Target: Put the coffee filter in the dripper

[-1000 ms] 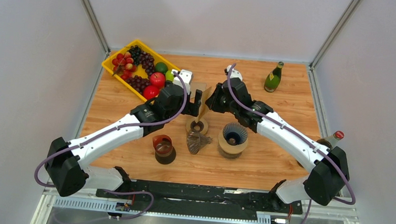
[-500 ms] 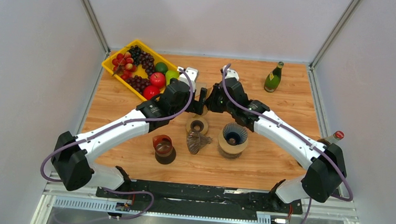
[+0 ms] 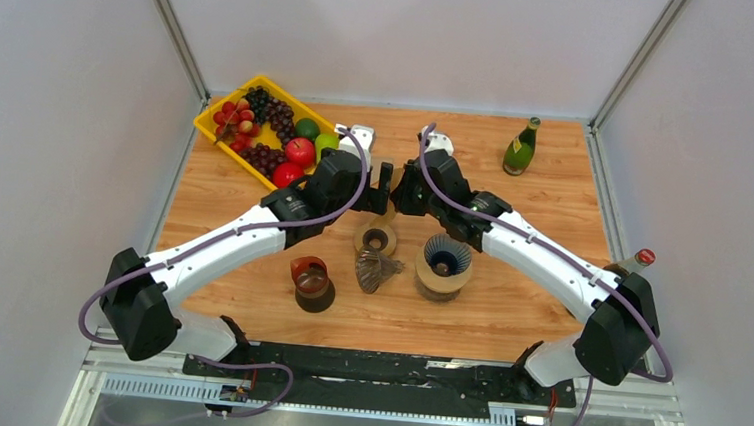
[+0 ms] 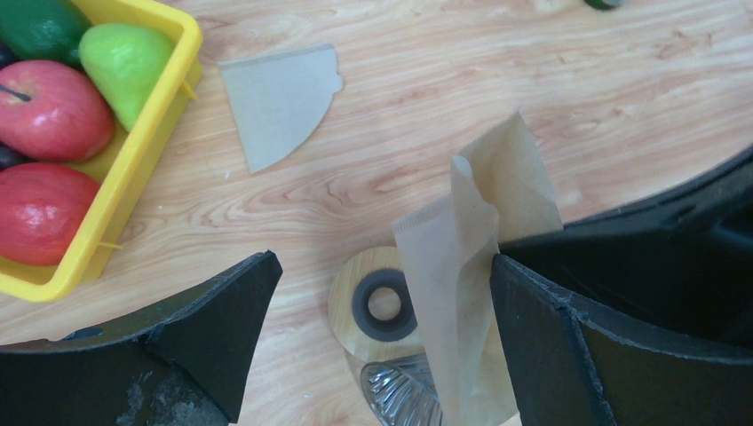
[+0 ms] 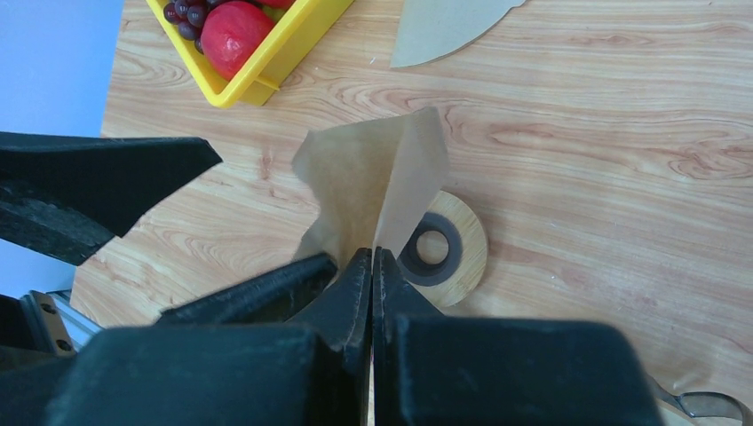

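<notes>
Brown paper cone coffee filter (image 5: 382,177), creased and partly unfolded, is held above the wood-grain worktop (image 3: 544,205). My right hand (image 5: 373,257) pinches its lower edge, with both black fingers (image 5: 348,288) pressed together on it. My left hand (image 4: 382,264) faces it with its jaws spread wide, gripping nothing. The paper stands between them, just beside one finger. The filter hangs over a flat round wooden ring (image 4: 346,302) with a dark centre hole. It is not over the dark blue ribbed cone dripper (image 3: 443,258), which sits in a wooden collar nearby, toward the right arm, and holds no paper.

Risks, as I judge them: the paper is thin and gripped only at an edge, so closing the left hand carelessly could tear or crush it. The two hands are very near each other and could bump. Released here, the filter would land on the ring or the worktop. If it is not opened into a cone, it may sit crooked in the dripper. A clear fluted glass piece (image 3: 377,269) lying on its side beside the ring could be knocked.

Containers: a yellow plastic tray (image 4: 140,169) holds red apples (image 4: 49,111), green fruit (image 4: 124,53) and dark grapes (image 3: 281,118). I cannot tell what is in the red-brown glass cup (image 3: 310,277). A green glass bottle (image 3: 520,151) stands at the far right. A second flat paper filter (image 4: 280,102) lies beside the tray.
</notes>
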